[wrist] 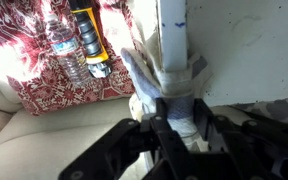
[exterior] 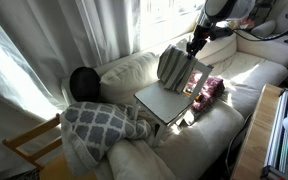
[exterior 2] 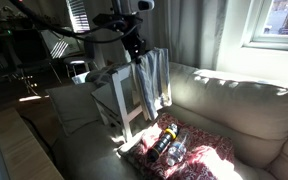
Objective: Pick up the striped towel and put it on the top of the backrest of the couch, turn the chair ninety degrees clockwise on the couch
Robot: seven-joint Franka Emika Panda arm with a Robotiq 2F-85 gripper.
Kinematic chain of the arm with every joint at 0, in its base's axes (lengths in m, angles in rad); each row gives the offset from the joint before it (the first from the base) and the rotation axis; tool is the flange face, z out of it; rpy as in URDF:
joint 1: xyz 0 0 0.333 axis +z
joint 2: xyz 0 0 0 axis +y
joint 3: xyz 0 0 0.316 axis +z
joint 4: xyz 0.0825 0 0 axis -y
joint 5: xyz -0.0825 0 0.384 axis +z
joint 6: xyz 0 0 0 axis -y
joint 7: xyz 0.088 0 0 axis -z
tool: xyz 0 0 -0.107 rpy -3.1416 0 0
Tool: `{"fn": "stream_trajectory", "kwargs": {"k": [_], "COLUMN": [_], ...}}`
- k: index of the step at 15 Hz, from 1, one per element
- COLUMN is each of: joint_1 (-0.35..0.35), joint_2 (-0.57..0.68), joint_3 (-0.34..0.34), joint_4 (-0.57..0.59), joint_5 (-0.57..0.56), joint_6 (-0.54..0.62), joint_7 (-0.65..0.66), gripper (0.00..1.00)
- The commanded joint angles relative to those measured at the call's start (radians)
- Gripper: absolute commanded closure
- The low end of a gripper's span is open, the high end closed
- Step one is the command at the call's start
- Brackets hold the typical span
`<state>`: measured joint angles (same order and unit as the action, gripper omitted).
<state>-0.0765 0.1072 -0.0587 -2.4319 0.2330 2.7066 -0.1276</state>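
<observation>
At the top rail of the chair's back, our hand (wrist: 171,118) sits with its fingers partly open around a bunched fold of the striped towel (wrist: 170,88). We judge it to be opening around the cloth; whether the rail underneath is between the fingers as well, we cannot tell.

We read this as the first step, the pick-up, with the towel neither grasped nor yet lifted free. The next move, in our judgement, calls for closing on the cloth and a straight lift until the hanging cloth clears the chair (exterior 2: 117,95). Then comes a carry to the rounded top of the backrest of the couch (exterior 2: 239,92), and a release with the cloth draped over the edge so it does not slide off. If the chair rises with the towel, we should loosen and regrip on the fabric alone.

The towel is pale with thin blue stripes, soft, and hangs in loose folds down the chair's back in both exterior views. The chair stands on the seat of the couch (exterior: 239,70), just beside a red patterned cloth (wrist: 39,75) carrying a bottle and a flashlight (wrist: 69,50). Turning the chair is not yet begun.
</observation>
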Motion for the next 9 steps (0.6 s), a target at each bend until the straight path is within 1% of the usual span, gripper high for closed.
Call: {"fn": "stream_trajectory", "kwargs": {"k": [1,2,3,4,5,7,8,9], "joint_1": [-0.005,-0.005,-0.004,-0.005,-0.005,-0.005,-0.005,-0.005], "joint_2": [-0.016,-0.018,-0.021,-0.022,-0.024,-0.025,-0.027,-0.029], "joint_3": [0.000,0.001,0.001,0.000,0.000,-0.001,-0.002,-0.003], "joint_4": [-0.005,-0.005,-0.005,-0.005,-0.005,-0.004,-0.003,-0.003], "joint_5": [-0.019,-0.019,-0.019,-0.019,-0.019,-0.023,-0.025,-0.026], "joint_6": [0.001,0.003,0.002,0.003,0.000,0.001,0.002,0.001], "joint_7": [0.025,0.025,0.025,0.024,0.023,0.024,0.026,0.027], "gripper": [0.70,0.80,0.80,0.87,0.96,0.96,1.00,1.00]}}
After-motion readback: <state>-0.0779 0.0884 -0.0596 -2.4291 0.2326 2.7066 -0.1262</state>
